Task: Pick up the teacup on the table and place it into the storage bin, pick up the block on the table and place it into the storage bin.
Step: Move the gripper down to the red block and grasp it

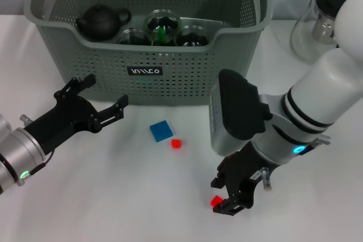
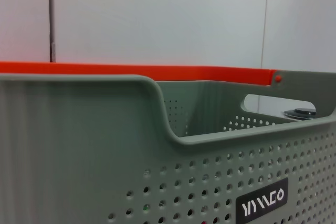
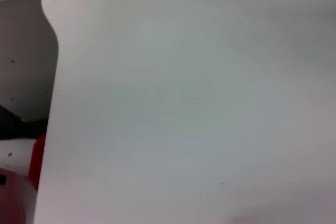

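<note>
Two blocks (image 1: 161, 131) before bin (image 1: 238, 43)

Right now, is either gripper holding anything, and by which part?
Left gripper is open and empty. Right gripper is down at a red block; a grip cannot be told.

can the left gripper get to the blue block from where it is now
Probably yes: the left gripper is open in front of the storage bin, and only bare table lies between it and the blue block.

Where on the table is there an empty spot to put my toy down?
Bare table lies on the near side of the left gripper. It's crowded around the blue block and small red block before the storage bin.
</note>
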Motion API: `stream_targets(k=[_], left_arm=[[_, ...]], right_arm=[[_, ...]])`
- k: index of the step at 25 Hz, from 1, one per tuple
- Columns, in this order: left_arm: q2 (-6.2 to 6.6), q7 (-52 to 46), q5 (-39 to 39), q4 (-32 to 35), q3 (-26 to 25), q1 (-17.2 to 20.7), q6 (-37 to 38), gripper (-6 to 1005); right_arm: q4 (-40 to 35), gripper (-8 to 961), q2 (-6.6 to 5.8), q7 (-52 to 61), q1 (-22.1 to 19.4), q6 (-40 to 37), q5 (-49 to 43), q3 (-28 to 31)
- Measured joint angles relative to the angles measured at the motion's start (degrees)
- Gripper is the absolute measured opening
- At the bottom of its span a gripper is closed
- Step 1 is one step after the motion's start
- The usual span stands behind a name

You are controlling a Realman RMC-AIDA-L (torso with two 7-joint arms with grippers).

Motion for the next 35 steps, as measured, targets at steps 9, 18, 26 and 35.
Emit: stream_targets(k=[9,18,26,35], left_arm=[[0.00,0.01,0.00,0.00,-0.01,0.11,0.00,948],[-0.08,0.01,0.00,0.01,-0.05,0.37,0.01,948],[-0.08,0.01,0.00,0.01,-0.10,0.36,0.01,948],[-0.08,0.01,0.00,0.01,-0.10,0.36,0.00,948]], right_arm=[[-0.11,517,0.10,0.39,0.45,0.68,0.06,-1.33],[-0.09,421,0.09,1.92,0.68,2.63,-0.22,-4.59],[-0.08,400,-0.01,2.74,0.66,3.12,-0.09,-4.45],[-0.81,399,-0.45,3.34,0.16,0.99,-0.39,-3.31]])
